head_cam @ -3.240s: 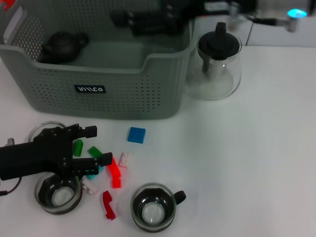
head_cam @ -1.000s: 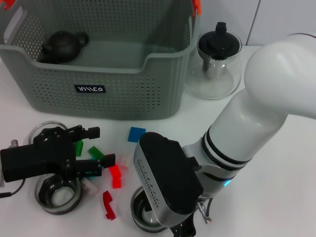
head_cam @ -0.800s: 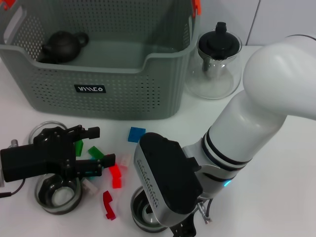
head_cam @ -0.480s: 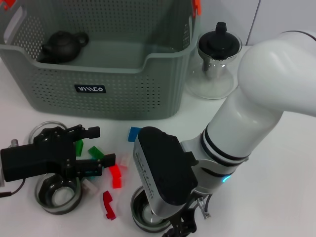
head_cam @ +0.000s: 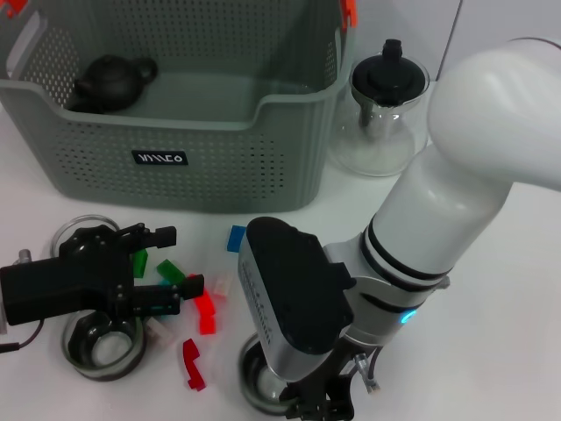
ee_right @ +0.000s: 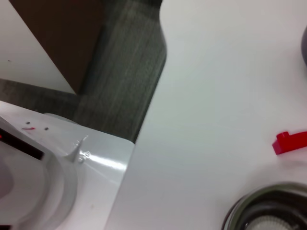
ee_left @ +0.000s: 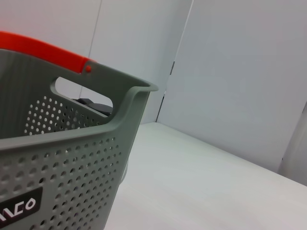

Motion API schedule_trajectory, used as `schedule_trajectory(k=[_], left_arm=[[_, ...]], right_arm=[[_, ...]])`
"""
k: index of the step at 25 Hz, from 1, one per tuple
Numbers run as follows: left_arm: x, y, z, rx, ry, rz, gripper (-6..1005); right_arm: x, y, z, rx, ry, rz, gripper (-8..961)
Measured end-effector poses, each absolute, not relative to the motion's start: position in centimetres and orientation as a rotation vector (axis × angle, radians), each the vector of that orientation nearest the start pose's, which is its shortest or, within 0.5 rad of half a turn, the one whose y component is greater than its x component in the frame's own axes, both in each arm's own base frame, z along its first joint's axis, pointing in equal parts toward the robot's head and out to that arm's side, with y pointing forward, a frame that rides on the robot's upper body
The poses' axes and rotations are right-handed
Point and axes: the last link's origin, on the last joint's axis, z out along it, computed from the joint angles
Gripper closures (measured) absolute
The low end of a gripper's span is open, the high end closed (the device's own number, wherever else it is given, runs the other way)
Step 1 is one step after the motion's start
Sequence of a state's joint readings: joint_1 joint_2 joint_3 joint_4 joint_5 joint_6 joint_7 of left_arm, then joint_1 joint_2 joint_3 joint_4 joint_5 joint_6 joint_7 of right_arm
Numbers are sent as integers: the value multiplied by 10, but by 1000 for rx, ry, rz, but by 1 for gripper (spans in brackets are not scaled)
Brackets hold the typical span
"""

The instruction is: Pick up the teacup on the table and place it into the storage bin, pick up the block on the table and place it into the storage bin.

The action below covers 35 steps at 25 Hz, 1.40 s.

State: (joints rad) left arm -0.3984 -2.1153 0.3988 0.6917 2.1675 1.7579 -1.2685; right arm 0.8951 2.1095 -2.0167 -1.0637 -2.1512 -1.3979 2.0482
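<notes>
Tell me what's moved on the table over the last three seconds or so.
The right arm swung in from above the bin and came down over the near teacup, now mostly covering it. The left gripper stayed put over the blocks. The storage bin, glass teapot, the other teacup and the blocks haven't shifted.

Near teacup (head_cam: 256, 377) mostly hidden under right arm, right pincer partly seen

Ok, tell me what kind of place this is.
Probably a lab or test room set up for tidying trials. A plain white table holds a perforated storage bin, a glass teapot, teacups and scattered toy blocks, and bare pale wall panels stand behind.
</notes>
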Motion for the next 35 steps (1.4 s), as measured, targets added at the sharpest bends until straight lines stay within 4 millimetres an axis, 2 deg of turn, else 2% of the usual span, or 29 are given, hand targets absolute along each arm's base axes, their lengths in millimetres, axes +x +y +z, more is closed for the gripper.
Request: schedule_trajectory(k=[5, 10, 15, 21, 28, 31, 35], left_arm=[[-305, 270, 14, -2647, -706, -793, 59], [-304, 271, 14, -2649, -701, -793, 59], [-306, 271, 16, -2639, -704, -789, 59], [-311, 269, 20, -2598, -690, -789, 59], [-310, 270, 16, -2607, -699, -796, 59], [-309, 271, 16, -2612, -694, -797, 59], [-309, 271, 16, -2614, -691, -798, 59]], right_arm=[[99, 285, -135, -3301, -368, -698, 856], [100, 287, -132, -3311, -342, -690, 890], [104, 296, -113, -3345, -216, -613, 898], [117, 315, -62, -3372, -2, -377, 898], [120, 326, -1, -3347, 101, -150, 898], [113, 330, 22, -3329, 90, -1, 898], [92, 337, 41, -3280, 21, 231, 898]])
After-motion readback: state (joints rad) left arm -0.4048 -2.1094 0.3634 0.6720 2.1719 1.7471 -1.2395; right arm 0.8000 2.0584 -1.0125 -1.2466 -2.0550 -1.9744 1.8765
